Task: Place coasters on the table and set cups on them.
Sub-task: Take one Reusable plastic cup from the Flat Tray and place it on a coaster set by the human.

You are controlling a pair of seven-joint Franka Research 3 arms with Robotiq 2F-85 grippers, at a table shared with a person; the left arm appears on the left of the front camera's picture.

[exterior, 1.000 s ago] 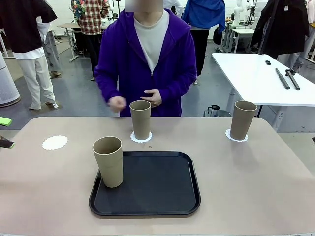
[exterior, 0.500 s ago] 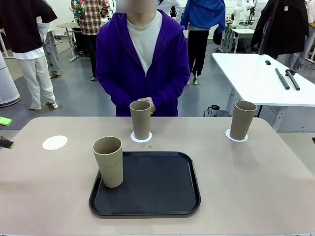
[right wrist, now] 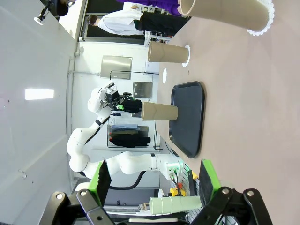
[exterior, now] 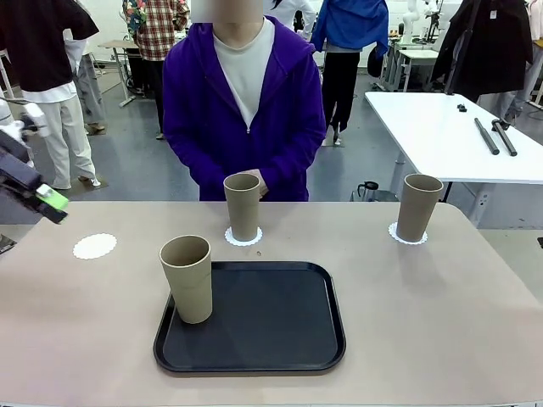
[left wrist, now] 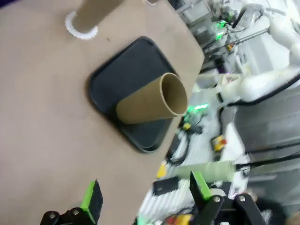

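Third tall tan tapered tumbler [exterior: 187, 278] is stood on black rounded tray [exterior: 271, 339] at 6 o'clock of beige bench [exterior: 441, 322]. Bare white lacy paper doily [exterior: 94, 246] is laid at 10 o'clock. Left jaws and right jaws are held apart, empty. Risk: tumbler tipped by a high pinch, or light doily shoved at set-down. Since a second ago, left arm [exterior: 21, 165] has been raised in at 9 o'clock.

Beige table [exterior: 441, 339], black tray [exterior: 271, 326], three white coasters [exterior: 94, 246]

The middle cup [exterior: 243, 206] and right cup [exterior: 419, 207] each stand on a coaster [exterior: 232, 237]. The third cup [exterior: 188, 278] stands on the black tray [exterior: 280, 339].
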